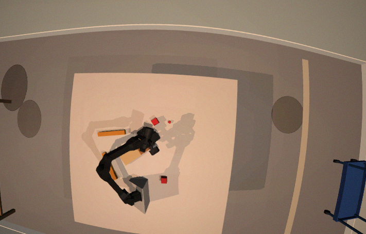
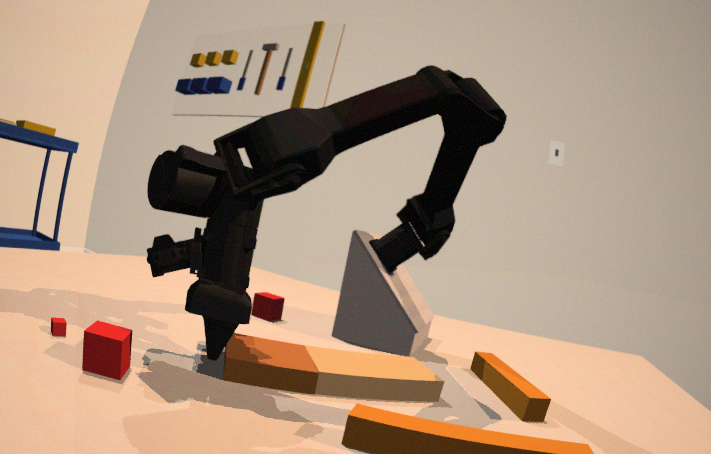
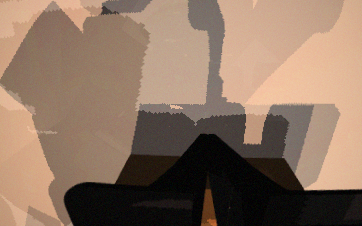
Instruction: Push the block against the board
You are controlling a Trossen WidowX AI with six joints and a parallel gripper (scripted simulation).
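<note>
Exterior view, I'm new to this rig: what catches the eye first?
The black arm arches over the table, its shut gripper down at the end of the wide orange board. A red cube stands apart, left of the board's end.

Red square block (image 2: pixel 106 349) sits flat — apart from the wide orange board (image 2: pixel 331 369).
</note>
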